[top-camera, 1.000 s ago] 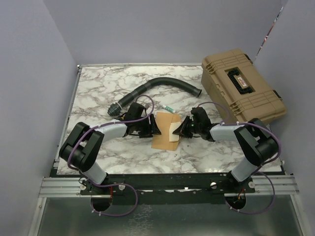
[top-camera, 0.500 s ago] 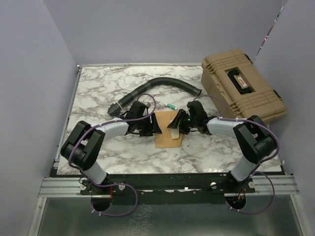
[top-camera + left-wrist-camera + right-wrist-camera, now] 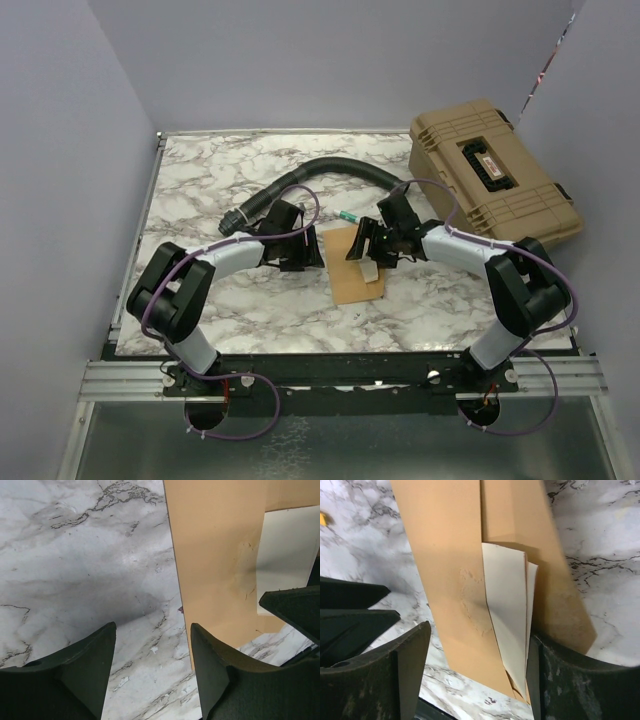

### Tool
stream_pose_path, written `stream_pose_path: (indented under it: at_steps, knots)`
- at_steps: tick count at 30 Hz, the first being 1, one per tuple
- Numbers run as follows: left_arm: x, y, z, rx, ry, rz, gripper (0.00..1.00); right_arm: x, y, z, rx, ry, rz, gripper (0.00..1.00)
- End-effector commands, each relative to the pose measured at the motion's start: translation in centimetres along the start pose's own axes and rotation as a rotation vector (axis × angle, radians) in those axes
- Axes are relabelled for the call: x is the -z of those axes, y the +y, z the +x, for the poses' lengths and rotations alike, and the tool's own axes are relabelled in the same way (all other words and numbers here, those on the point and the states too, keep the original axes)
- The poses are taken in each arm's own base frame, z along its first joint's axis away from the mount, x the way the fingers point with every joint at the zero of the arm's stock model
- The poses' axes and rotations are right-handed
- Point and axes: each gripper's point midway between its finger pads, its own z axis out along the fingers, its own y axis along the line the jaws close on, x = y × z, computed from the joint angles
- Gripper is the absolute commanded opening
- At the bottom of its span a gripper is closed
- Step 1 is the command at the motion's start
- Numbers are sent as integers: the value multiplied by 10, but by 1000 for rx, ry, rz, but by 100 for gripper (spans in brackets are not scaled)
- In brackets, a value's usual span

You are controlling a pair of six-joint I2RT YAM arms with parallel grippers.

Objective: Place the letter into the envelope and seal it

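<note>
1. Top external view: the envelope (image 3: pixel 345 283) lies flat on the marble table (image 3: pixel 200 180), about midway between the left and right edges and closer to the near edge than to the far one. Both arms reach in to it from the two sides.
2. The letter (image 3: pixel 505 605) is only partly in. On the right wrist view its pale folded end sticks out from under the brown layer of the envelope (image 3: pixel 445 555), so I judge the inserting step is not finished and the sealing has not begun.
3. The right gripper (image 3: pixel 480 640) stands over the envelope with its jaws wide apart. The letter end lies between the fingers, but they clamp nothing.
4. The left gripper (image 3: pixel 150 645) also has its jaws apart and holds nothing. Between them is bare marble, and one finger (image 3: pixel 220 675) is just at the left edge of the envelope (image 3: pixel 215 555).
5. The next move, as I judge it, is to push the letter fully into the pocket while the other arm keeps the envelope from sliding. Only after this can the flap be folded down and pressed.
6. The paper is thin and light, so it may bend or slip on the smooth marble.
7. A black hose (image 3: pixel 330 170) and a tan case (image 3: pixel 490 185) lie toward the far edge, well apart from the work.
</note>
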Motion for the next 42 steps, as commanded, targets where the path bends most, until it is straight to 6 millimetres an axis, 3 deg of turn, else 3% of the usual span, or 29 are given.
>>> stream_pose_path:
  at_steps: [1,6,8,11,13,15,18,21,33,35,39,42]
  knots:
    - [-4,12,1,-18,19,-54,63,3,-4,6,62,40,23,76]
    - [3,1,-2,-39,1,1,42,15,13,7,92,66,-51,76]
    - [6,-5,-2,-49,-4,31,33,19,15,7,94,62,-55,68]
    - [16,-30,-7,-80,-27,160,20,19,17,8,86,62,-75,59]
    - [25,-50,-9,-91,-47,262,17,16,20,12,68,68,-102,54]
    - [31,-65,-8,-93,-54,351,13,12,19,15,46,71,-117,44]
    - [29,-72,1,-77,-35,419,8,4,19,19,24,76,-136,33]
    - [23,-73,7,-74,-4,442,7,-2,20,22,12,88,-158,29]
    - [-11,-55,30,-109,153,403,2,-11,25,24,12,97,-185,29]
    - [-16,-42,32,-98,158,333,0,-9,25,24,16,100,-183,35]
    - [-25,-3,40,-88,182,131,0,-2,19,22,23,86,-140,57]
    - [-28,17,49,-98,210,44,0,1,13,23,28,88,-99,61]
